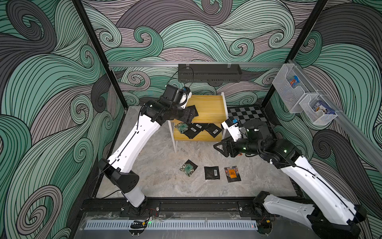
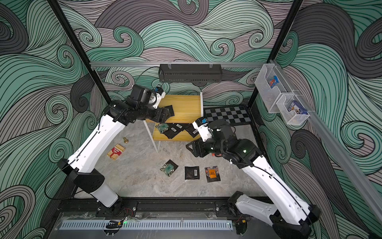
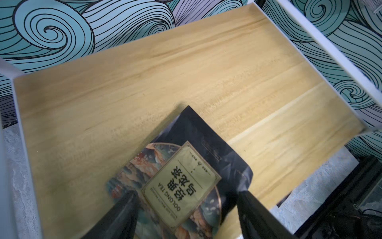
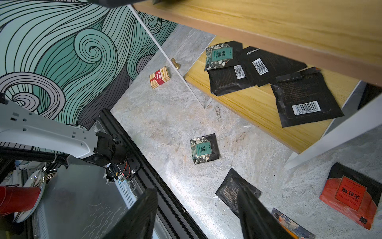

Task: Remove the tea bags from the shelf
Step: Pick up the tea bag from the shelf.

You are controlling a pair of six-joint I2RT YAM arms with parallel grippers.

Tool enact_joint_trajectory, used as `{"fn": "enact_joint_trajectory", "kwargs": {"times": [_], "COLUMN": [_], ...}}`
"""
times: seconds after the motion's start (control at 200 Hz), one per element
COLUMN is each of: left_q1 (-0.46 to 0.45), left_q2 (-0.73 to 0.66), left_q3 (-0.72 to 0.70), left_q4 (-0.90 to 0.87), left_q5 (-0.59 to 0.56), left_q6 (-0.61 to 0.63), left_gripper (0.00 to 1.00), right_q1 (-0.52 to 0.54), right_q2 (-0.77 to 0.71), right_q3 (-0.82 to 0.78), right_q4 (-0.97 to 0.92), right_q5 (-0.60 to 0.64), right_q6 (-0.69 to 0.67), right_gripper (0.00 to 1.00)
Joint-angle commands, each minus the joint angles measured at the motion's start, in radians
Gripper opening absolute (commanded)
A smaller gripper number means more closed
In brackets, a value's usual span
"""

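Both top views look down on the shelf (image 1: 208, 105), which stands at twelve o'clock on the marble table (image 1: 161, 182). I've got the left gripper (image 3: 188, 193) over the nine o'clock end of its top board. On the left wrist view its fingers (image 3: 124, 215) straddle one tea bag (image 3: 179, 165), black with a gold OOLONG TEA label, one finger at each side edge. They look to be touching it, but I cannot tell whether it's actually pinched because the picture is smeared there. That bag sits skewed on the top board, near its nine o'clock end.

On the lower board four more lie overlapping. There's a teal-fronted bag (image 4: 220, 54) at the nine o'clock end, then three black barcode bags (image 4: 266, 66) running toward three o'clock.

My right gripper (image 1: 218, 149) hangs at about four o'clock from the shelf, well above the table. Its jaws are apart with nothing between them.

Off the shelf, at six o'clock, three lie in a row on the table: a teal bag (image 1: 188, 167), a black bag (image 1: 211, 172) and an orange bag (image 1: 232, 173). The right wrist view also shows a red-fronted bag (image 4: 351, 192) on the table near a shelf leg.
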Motion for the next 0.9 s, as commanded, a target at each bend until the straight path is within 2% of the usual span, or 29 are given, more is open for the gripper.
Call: {"fn": "enact_joint_trajectory", "kwargs": {"times": [0.0, 0.36, 0.63, 0.896], "left_q1": [-0.044, -0.124, -0.178, -0.194], "left_q2": [-0.02, -0.027, -0.051, -0.103], "left_q3": [-0.028, -0.105, -0.164, -0.185], "left_q4": [-0.088, -0.087, -0.064, -0.059], "left_q5": [-0.046, -0.209, -0.322, -0.32], "left_q6": [0.027, 0.103, 0.144, 0.131], "left_gripper": [0.78, 0.8, 0.71, 0.56], "right_q1": [-0.008, -0.016, -0.019, -0.02], "right_q2": [0.0, -0.002, 0.002, 0.011], "right_q3": [-0.002, -0.008, -0.008, 0.007], "right_q4": [0.003, 0.003, 0.003, 0.002], "right_q5": [-0.014, -0.011, -0.011, -0.01], "right_q6": [-0.018, -0.011, -0.004, -0.005], "right_gripper": [0.66, 0.65, 0.65, 0.65]}}
